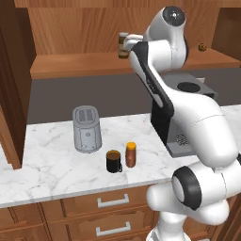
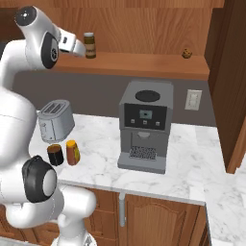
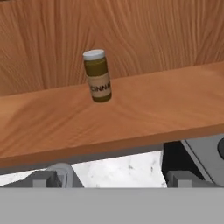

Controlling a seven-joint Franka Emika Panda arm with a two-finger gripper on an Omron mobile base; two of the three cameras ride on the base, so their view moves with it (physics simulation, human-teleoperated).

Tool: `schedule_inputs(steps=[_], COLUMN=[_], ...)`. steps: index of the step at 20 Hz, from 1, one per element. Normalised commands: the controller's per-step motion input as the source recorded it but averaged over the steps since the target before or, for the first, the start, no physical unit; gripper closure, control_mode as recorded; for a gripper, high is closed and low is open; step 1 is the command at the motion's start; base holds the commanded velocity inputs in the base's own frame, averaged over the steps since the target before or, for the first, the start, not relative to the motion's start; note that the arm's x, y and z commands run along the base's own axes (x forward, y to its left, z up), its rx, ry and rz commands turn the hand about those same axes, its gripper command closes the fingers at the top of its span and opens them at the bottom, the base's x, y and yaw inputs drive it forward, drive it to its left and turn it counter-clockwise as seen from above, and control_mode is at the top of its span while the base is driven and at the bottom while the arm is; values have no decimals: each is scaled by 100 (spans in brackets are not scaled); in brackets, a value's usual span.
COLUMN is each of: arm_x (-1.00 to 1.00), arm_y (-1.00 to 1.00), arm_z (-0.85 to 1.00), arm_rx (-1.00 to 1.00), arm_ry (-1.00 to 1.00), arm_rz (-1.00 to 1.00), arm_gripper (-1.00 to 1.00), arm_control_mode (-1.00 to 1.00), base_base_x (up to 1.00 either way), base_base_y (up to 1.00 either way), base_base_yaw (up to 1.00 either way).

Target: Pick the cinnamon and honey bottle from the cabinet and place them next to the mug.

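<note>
The cinnamon [image 1: 123,45] [image 2: 89,45] [image 3: 98,75], a dark jar with a pale lid, stands upright on the cabinet's shelf board [image 1: 70,66] [image 2: 144,65] [image 3: 131,113]. My gripper [image 1: 129,43] [image 2: 79,48] [image 3: 111,179] hovers just in front of the jar at shelf height, open, with nothing between its wide-spread fingertips [image 3: 43,179]. Down on the marble counter the honey bottle [image 1: 131,154] [image 2: 72,152], amber with an orange cap, stands right beside the dark mug [image 1: 113,161] [image 2: 55,154].
A grey toaster [image 1: 87,128] [image 2: 56,120] sits behind the mug. A grey coffee machine [image 2: 144,126] [image 1: 188,89] stands on the counter below the shelf's right part. A small brown round item [image 1: 202,47] [image 2: 187,53] lies at the shelf's right end. Drawer fronts [image 1: 113,201] run below the counter.
</note>
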Motion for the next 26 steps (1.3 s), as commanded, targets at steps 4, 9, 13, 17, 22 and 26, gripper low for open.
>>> schedule_inputs(steps=[4,9,13,17,22,26], arm_x=[24,36,38,45,46,49], arm_y=[0,1,1,7,11,11], arm_z=[0,-3,-21,-23,-10,-3], arm_rx=[0,0,0,0,-1,-2], arm_ry=[12,1,-2,-5,-1,-1], arm_rz=[10,2,0,0,0,-1], arm_gripper=[-100,-100,-100,-100,-100,-100], arm_control_mode=[-100,-100,-100,-100,-100,-100], base_base_x=[0,0,0,0,0,0], base_base_y=[0,0,0,0,0,0], base_base_yaw=[0,0,0,0,0,0])
